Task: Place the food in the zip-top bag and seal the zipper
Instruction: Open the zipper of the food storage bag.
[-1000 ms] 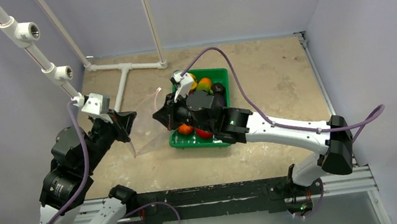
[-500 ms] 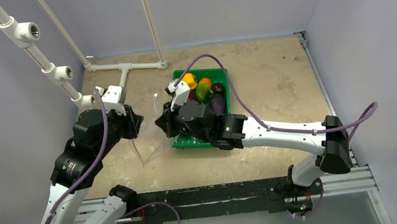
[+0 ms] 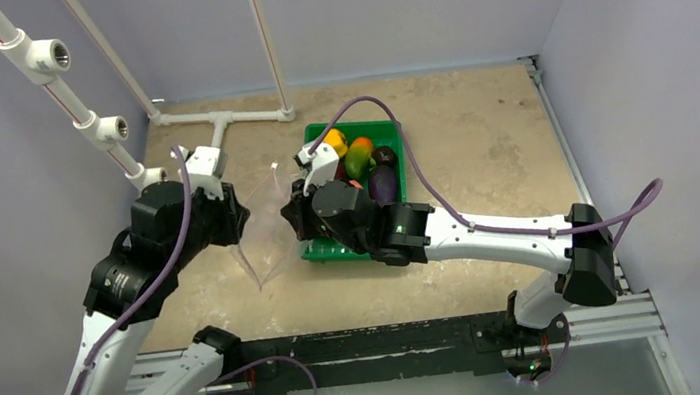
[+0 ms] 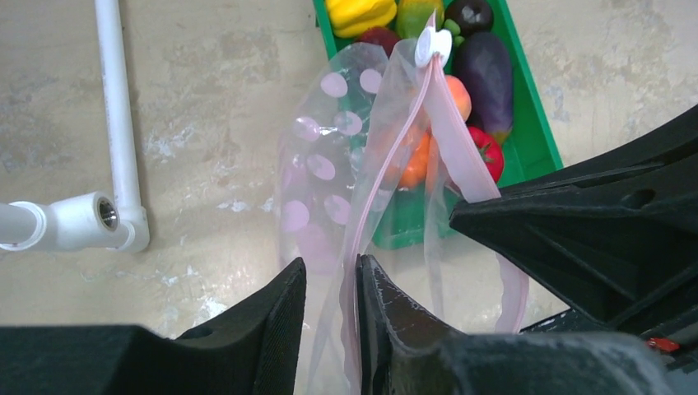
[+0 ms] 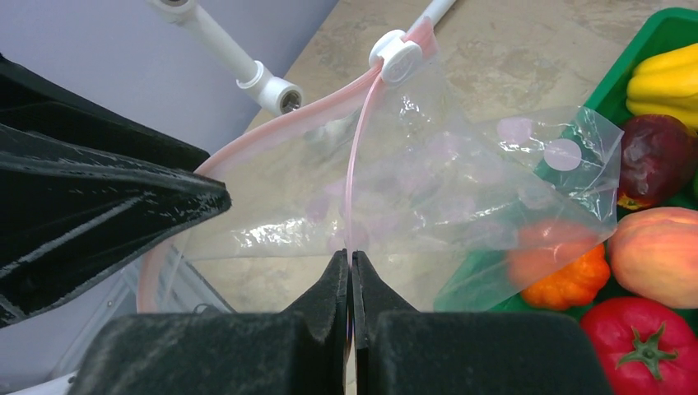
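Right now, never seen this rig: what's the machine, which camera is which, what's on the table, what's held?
Two robot arms bolted at the near edge of a table, each ending in a two-finger gripper. The wide picture is from a fixed camera above and behind them; the other two are from a camera on each wrist, so the black shapes at the bottom are that arm's own fingers. On it sit a white pipe frame and a green tray of toy food: yellow pepper, eggplant, tomato and more. Between the arms hangs a clear zip-top bag with a pink zipper. The right gripper is shut on one lip of its mouth. The other lip runs between the fingers of the left gripper, which stand apart; I cannot tell whether they pinch it. The bag looks empty.
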